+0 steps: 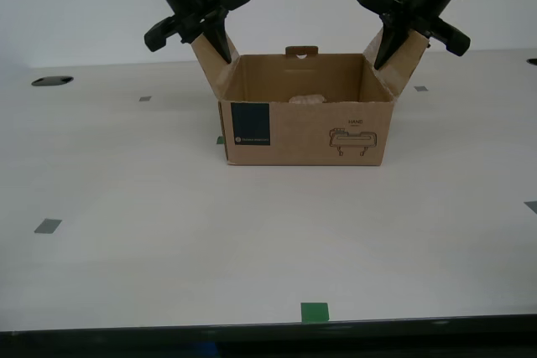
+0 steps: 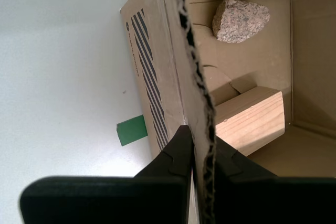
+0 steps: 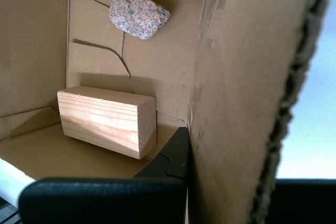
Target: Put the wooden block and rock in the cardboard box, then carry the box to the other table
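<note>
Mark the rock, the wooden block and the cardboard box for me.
rock (image 2: 240, 20), second wrist view, middle of its speckled face.
wooden block (image 3: 100, 117), first wrist view, middle of its long grained side.
cardboard box (image 1: 306, 132), exterior view, bare front wall between the navy label and the line drawing.

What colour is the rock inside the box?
Pinkish-beige with dark speckles; the rock shows best in the first wrist view.

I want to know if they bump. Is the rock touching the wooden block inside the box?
Apart. My first wrist view shows bare cardboard floor between the rock and the wooden block; my second wrist view shows the same gap.
</note>
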You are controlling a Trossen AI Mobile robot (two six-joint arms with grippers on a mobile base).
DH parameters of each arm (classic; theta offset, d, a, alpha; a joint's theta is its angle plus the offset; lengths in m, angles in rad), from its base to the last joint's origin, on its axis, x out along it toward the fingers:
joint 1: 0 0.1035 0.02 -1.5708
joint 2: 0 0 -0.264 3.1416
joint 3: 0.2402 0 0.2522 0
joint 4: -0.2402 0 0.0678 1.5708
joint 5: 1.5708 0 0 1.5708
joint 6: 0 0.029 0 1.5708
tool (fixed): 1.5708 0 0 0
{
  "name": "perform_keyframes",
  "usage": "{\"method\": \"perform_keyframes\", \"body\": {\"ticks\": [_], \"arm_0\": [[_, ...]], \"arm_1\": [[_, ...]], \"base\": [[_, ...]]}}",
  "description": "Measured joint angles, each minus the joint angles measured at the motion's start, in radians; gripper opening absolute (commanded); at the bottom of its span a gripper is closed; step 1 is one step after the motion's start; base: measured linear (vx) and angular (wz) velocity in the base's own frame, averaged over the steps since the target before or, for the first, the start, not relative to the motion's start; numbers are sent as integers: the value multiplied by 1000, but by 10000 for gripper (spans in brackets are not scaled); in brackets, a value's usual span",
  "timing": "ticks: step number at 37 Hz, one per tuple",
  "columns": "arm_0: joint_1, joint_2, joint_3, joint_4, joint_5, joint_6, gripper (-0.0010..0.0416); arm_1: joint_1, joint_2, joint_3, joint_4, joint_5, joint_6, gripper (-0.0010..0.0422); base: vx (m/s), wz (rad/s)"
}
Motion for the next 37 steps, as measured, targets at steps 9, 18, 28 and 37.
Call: {"method": "perform_keyframes", "body": {"ticks": [9,18,28,37], "arm_0": [[0,0,0,-6,0,1,-1],[1,-9,0,-34,1,1,-1],[2,-40,0,-37,2,3,-1],[5,-41,0,-37,2,3,-1]], "arm_1": [[0,0,0,-2,0,0,-1],[-3,-7,0,-13,14,0,-1],[-4,-40,0,-13,22,0,-1],[-5,-71,-1,-14,22,0,-1]], "base": [[0,0],[0,0],[0,0],[0,0]]}}
